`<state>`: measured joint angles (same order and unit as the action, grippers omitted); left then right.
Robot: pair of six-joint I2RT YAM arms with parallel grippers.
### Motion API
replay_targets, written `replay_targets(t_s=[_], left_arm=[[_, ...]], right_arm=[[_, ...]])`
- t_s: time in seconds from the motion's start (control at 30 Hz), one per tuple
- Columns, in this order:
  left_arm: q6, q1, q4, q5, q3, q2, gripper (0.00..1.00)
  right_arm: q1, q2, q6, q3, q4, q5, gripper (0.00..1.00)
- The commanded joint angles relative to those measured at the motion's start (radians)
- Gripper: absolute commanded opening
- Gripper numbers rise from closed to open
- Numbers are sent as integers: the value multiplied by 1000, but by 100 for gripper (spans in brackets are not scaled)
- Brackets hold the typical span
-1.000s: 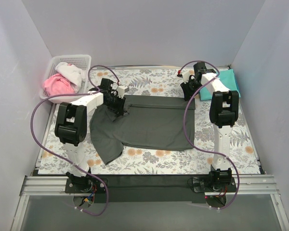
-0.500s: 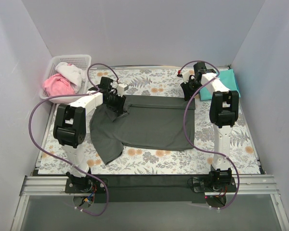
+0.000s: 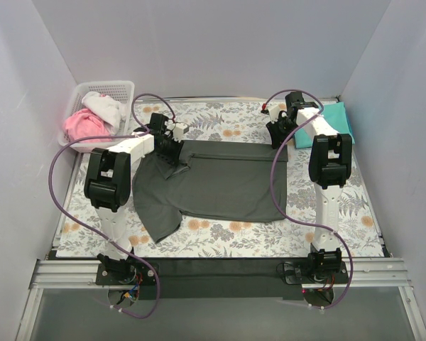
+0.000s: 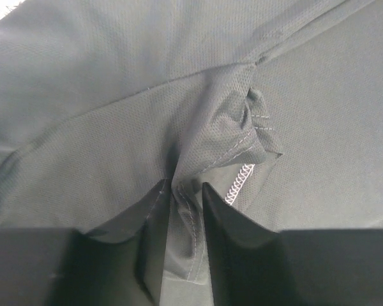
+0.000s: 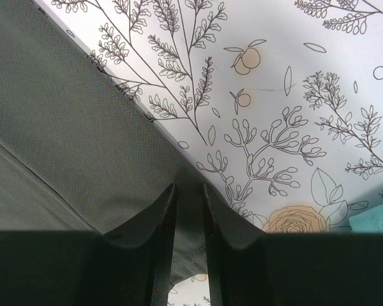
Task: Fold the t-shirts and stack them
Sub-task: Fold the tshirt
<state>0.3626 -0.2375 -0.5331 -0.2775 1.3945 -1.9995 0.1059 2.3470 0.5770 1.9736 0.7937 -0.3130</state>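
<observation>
The charcoal-grey t-shirt (image 3: 220, 185) is lying spread mid-bench, one sleeve trailing toward the near left corner. The left gripper (image 4: 185, 189) is closing on a bunched fold on its far left side; the right gripper (image 5: 188, 189) is part open at its far right corner. The teal t-shirt (image 3: 339, 117) is sitting folded at the far right corner
</observation>
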Motion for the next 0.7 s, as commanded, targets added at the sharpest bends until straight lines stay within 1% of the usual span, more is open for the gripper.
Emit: replay_targets(t_s=[0.0, 0.03, 0.13, 0.3, 0.53, 0.57, 0.6, 0.67], left_arm=[[-16, 3, -25, -23, 34, 21, 22], [-16, 3, -33, -29, 35, 27, 11], [-21, 3, -51, -63, 34, 60, 0], [-30, 3, -97, -106, 37, 97, 0], [-34, 3, -117, -120, 11, 75, 1], [-31, 3, -117, -118, 11, 67, 5], [-33, 3, -120, -117, 9, 61, 13], [-37, 3, -120, -118, 5, 50, 21]], right_arm=[[-6, -23, 7, -1, 29, 26, 26], [-6, -23, 7, -1, 27, 23, 26], [-5, -25, 3, -1, 29, 22, 26], [-5, -26, 4, -2, 30, 25, 26], [-5, -25, 4, -2, 30, 22, 26], [-6, -25, 4, -2, 30, 22, 26], [-6, -25, 4, -4, 30, 23, 26], [-5, -28, 6, -7, 30, 26, 26]])
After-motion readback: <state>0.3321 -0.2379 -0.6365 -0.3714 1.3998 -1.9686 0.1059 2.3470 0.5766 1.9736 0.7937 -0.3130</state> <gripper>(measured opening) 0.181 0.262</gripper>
